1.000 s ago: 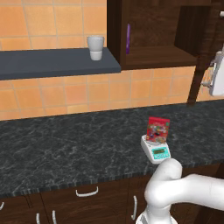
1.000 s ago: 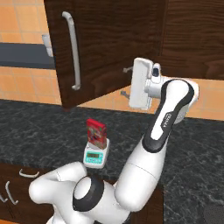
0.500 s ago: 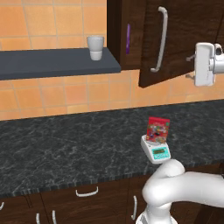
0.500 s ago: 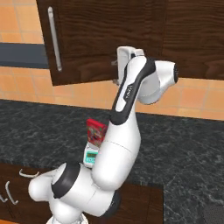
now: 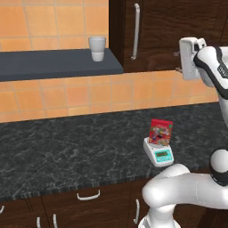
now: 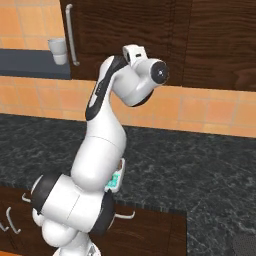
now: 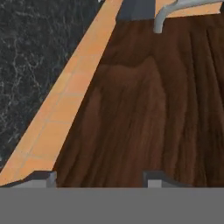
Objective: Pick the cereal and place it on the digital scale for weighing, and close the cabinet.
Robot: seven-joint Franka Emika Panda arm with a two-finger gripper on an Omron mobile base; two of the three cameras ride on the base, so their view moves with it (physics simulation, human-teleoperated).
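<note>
Gripper (image 7: 99,177) up high against the cabinet door (image 7: 144,109), fingertips apart with bare wood grain between them, pinching nothing; whether they touch the wood is hard to say; the silver handle (image 5: 135,31) runs off to the hand's left, its curved end at the far edge of the hand view; door flat and shut; well below the hand, the cereal (image 5: 160,132) stands upright on the scale (image 5: 158,154) on the counter (image 5: 67,151); a cup (image 5: 97,48) sits on the shelf (image 5: 53,64) past the handle.
</note>
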